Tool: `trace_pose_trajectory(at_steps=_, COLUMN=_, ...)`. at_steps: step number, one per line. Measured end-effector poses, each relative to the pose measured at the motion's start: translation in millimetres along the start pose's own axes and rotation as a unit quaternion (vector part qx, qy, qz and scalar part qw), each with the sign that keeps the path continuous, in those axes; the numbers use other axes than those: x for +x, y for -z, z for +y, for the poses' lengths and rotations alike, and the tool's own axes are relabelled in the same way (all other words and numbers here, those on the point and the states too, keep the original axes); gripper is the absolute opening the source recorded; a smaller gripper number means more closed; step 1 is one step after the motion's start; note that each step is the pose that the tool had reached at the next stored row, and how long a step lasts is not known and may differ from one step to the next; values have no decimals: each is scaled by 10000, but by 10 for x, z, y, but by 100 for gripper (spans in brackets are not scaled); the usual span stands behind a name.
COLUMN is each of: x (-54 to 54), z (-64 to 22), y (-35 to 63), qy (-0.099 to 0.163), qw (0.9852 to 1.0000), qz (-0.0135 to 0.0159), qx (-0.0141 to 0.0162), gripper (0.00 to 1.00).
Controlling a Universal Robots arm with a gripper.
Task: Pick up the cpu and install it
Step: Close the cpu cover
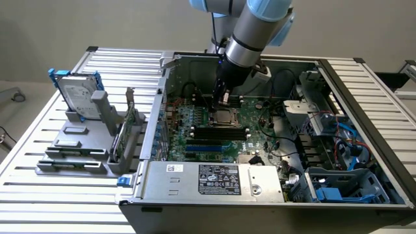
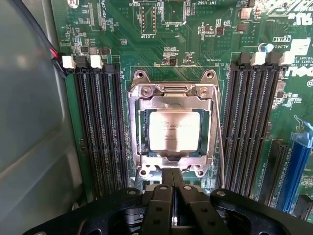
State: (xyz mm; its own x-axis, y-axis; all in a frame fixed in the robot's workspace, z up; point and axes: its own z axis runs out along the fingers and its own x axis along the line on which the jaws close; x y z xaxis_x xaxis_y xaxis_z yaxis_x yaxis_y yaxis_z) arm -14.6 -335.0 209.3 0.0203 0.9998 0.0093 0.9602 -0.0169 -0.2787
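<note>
In the socket [image 2: 172,93], the cpu [image 2: 173,131], closed tool [image 2: 173,182] above

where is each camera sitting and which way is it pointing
Exterior view: off the arm, high beside the table, looking down into the open computer case; the arm reaches down into it.
Wrist view: on the wrist, looking straight down at the motherboard; the shut pincer shows just short of the socket.
Shared: both see the cpu lying in the socket, with memory slots beside it.
</note>
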Motion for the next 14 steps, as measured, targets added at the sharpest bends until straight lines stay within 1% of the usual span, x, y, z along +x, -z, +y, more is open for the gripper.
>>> trace_pose_trajectory(at_steps=3, x=-1, z=6, y=-43, qy=0, qw=10000, qz=-1, qx=16, gripper=11)
trace_pose_trajectory(at_steps=7, x=-1, z=15, y=-76, qy=0, qw=10000, qz=-1, qx=23, gripper=11)
trace_pose_trajectory(at_steps=11, x=-1, z=27, y=-120, qy=-1, qw=10000, qz=-1, qx=60, gripper=11)
trace_pose_trajectory(at_steps=14, x=-3, z=30, y=-135, qy=-2, qw=10000, qz=-4, qx=71, gripper=11)
